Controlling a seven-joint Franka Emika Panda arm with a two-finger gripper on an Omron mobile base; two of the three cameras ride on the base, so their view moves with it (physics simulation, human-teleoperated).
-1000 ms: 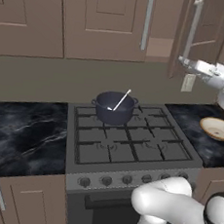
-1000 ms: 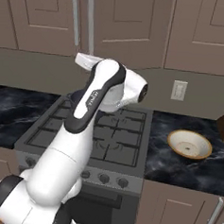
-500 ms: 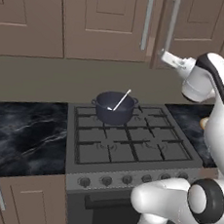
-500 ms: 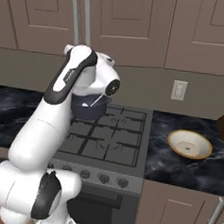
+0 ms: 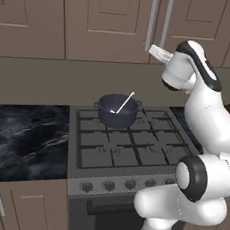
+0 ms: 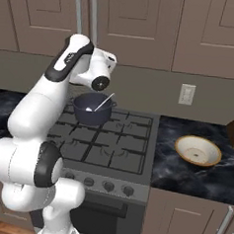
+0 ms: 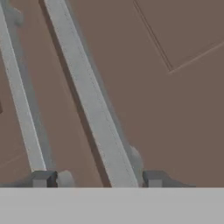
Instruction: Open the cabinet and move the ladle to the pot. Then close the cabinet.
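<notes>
Our claw sits right up against the cabinet in the hand view, its two small dark fingertips parted around the foot of one long flat silver bar handle, with a gap on either side, so we call it open and holding nothing; a second, slimmer-looking bar runs beside it, and the door's matte taupe face shows a recessed panel edge. Over to the left base view: we see the glossy white arm folded high, the claw pressed to the base of the paired handles at the cabinet seam, both doors lying flush. Below, the round dark blue-grey pot stands on the rear left burner of the grey stove, and the ladle rests inside it, thin pale handle leaning up over the rim. Black marbled counter gleams to the side. Now the right base view: same pot, ladle tilted within it, the cabinet shut above with its handles upright, and a shallow tan dish sits well apart on the dark counter.
</notes>
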